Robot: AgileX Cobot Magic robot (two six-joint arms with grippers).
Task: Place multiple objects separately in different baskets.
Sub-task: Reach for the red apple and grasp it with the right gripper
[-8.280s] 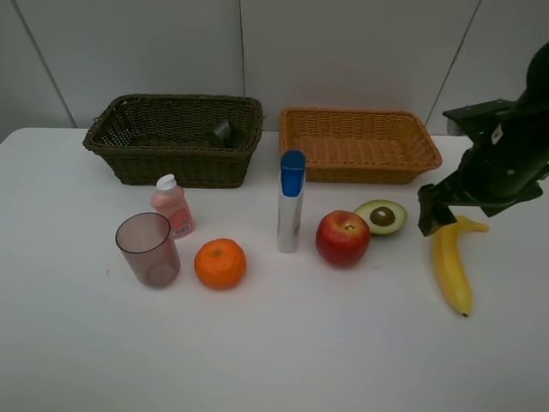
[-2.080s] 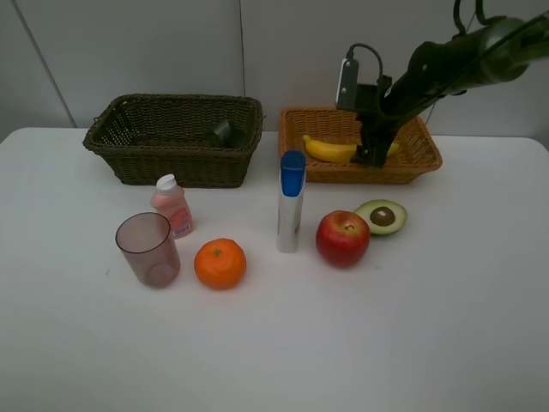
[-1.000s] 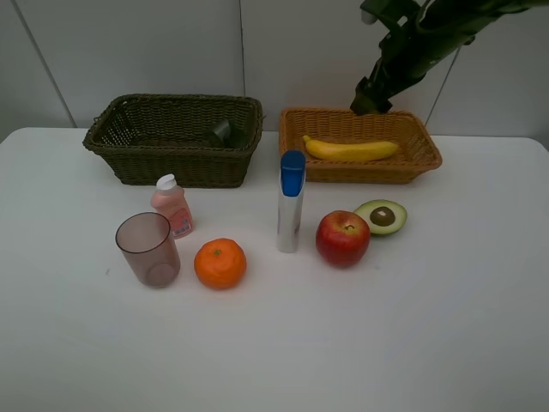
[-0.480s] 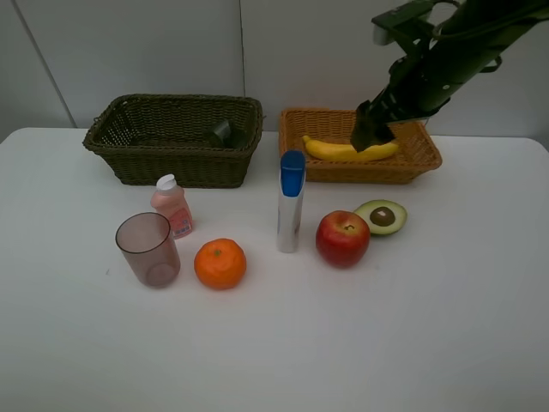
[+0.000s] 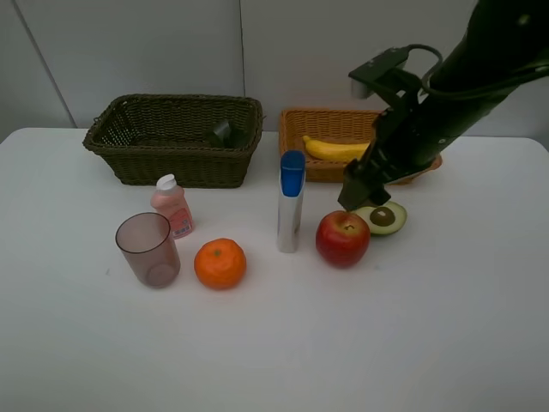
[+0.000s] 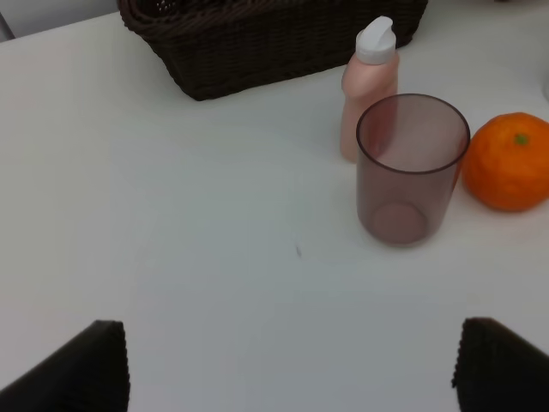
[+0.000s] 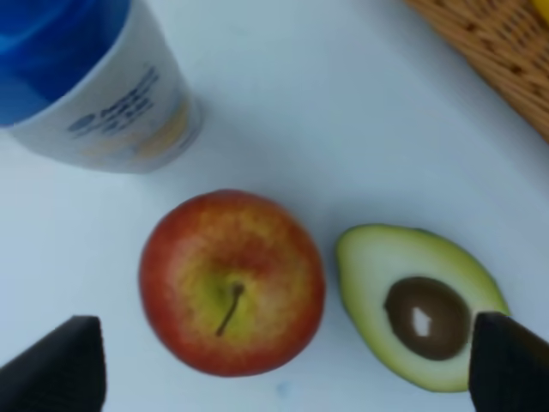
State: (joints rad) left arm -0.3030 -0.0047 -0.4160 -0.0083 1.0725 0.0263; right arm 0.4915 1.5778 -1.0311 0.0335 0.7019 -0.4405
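My right gripper (image 5: 353, 195) hangs open and empty just over the red apple (image 5: 342, 238) and the avocado half (image 5: 383, 217). The right wrist view shows the apple (image 7: 232, 279) and avocado (image 7: 416, 305) between the open gripper (image 7: 283, 369) fingers, beside the blue-capped tube (image 7: 86, 77). The banana (image 5: 336, 150) lies in the tan basket (image 5: 300, 159). A dark green bottle (image 5: 221, 131) sits in the dark basket (image 5: 176, 167). My left gripper (image 6: 292, 369) is open above bare table, short of the cup (image 6: 412, 167), pink bottle (image 6: 369, 86) and orange (image 6: 510, 161).
Around the table's middle stand the cup (image 5: 148, 249), pink bottle (image 5: 171, 204), orange (image 5: 220, 263) and silver tube (image 5: 292, 202) in a loose row. Both baskets sit along the back wall. The right arm reaches over the tan basket's front edge.
My right gripper has come up and across from above the table's right side to just over the apple and avocado. The banana has gone from the table into the tan basket. Nothing else moved.
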